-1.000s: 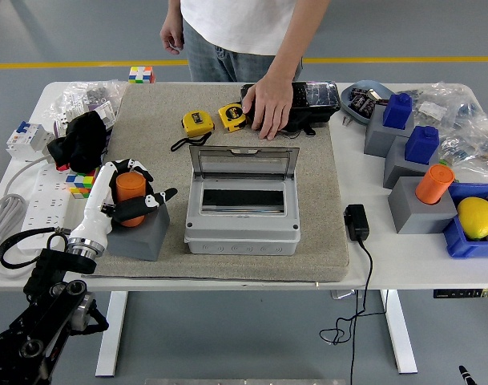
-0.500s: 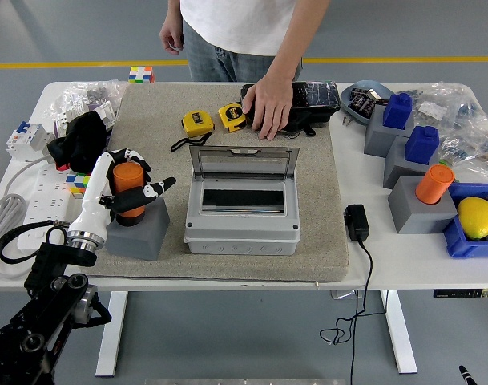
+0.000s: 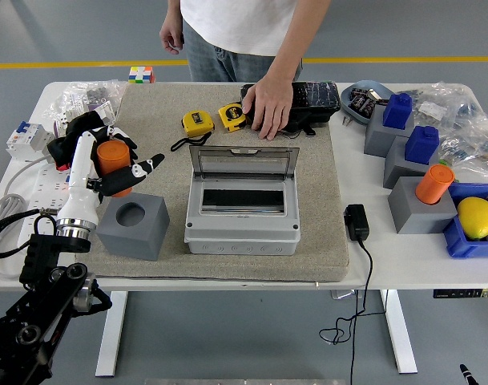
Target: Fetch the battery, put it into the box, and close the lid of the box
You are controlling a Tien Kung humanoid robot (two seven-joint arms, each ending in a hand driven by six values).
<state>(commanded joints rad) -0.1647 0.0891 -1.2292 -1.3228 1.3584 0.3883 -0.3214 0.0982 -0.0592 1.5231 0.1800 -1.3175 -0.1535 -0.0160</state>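
Observation:
My left hand (image 3: 115, 166) is shut on an orange cylindrical battery (image 3: 112, 163), holding it up above and left of a grey holder block (image 3: 134, 228) whose round socket is bare. The grey box (image 3: 242, 210) sits in the middle of the mat with its clear lid (image 3: 244, 161) standing open at the back. The battery is to the left of the box, apart from it. My right hand is out of the picture.
A person at the far side rests a hand (image 3: 268, 107) on a black device (image 3: 301, 103). Two yellow tape measures (image 3: 197, 122) lie behind the box. Grey blocks with blue and orange batteries (image 3: 433, 184) stand right. A power strip (image 3: 35, 192) lies left, a black adapter (image 3: 356, 221) right.
My left hand has lifted the orange battery out of the grey block's socket and carried it up and to the left. The person's hand has stayed put.

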